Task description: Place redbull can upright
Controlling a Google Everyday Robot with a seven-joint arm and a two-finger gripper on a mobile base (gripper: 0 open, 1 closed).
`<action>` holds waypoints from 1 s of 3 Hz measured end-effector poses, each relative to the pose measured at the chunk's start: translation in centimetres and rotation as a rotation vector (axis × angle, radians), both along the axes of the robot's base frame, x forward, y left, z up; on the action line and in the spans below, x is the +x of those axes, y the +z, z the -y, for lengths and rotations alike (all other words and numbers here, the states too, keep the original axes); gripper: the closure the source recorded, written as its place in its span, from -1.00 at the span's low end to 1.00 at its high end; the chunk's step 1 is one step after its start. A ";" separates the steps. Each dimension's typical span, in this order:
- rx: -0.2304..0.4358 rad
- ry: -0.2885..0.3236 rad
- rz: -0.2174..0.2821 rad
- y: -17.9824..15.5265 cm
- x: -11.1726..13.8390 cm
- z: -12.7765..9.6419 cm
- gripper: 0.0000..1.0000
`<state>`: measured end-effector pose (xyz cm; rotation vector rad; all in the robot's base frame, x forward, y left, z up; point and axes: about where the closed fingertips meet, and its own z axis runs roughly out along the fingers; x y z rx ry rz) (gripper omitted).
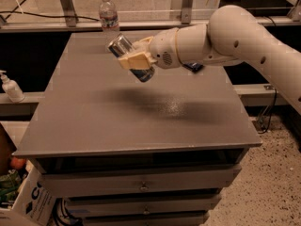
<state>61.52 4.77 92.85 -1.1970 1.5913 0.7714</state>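
From the single camera view, the white plastic arm [235, 36] reaches in from three o'clock across the flat grey table [141, 126]. Its cream two-finger gripper [135, 60] hangs over the far half of the top, and its fingers pinch the redbull can [120, 46], a slim metal can in silver and blue, across the middle of the body.

The can is held clear of the surface and steeply tilted. Its silver top points to about ten o'clock and its blue base to about four. I reckon a mid-body grip like this leaves the base free to meet the table. The wrist would have to roll the can upright before lowering it.

A clear plastic water bottle [109, 17] stands at the far edge, at eleven o'clock from the can and almost touching it in the view. A flat dark blue snack wrapper [195, 68] peeks out behind the wrist at three o'clock. The bare stretch at six o'clock, where the shadow falls, looks like the safest place to set the can down.
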 end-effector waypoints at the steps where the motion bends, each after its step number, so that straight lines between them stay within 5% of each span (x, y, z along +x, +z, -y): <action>1: 0.001 0.000 -0.002 -0.1 0.0 0.0 1.00; 3: 0.110 -0.061 -0.019 -1.1 0.2 4.2 1.00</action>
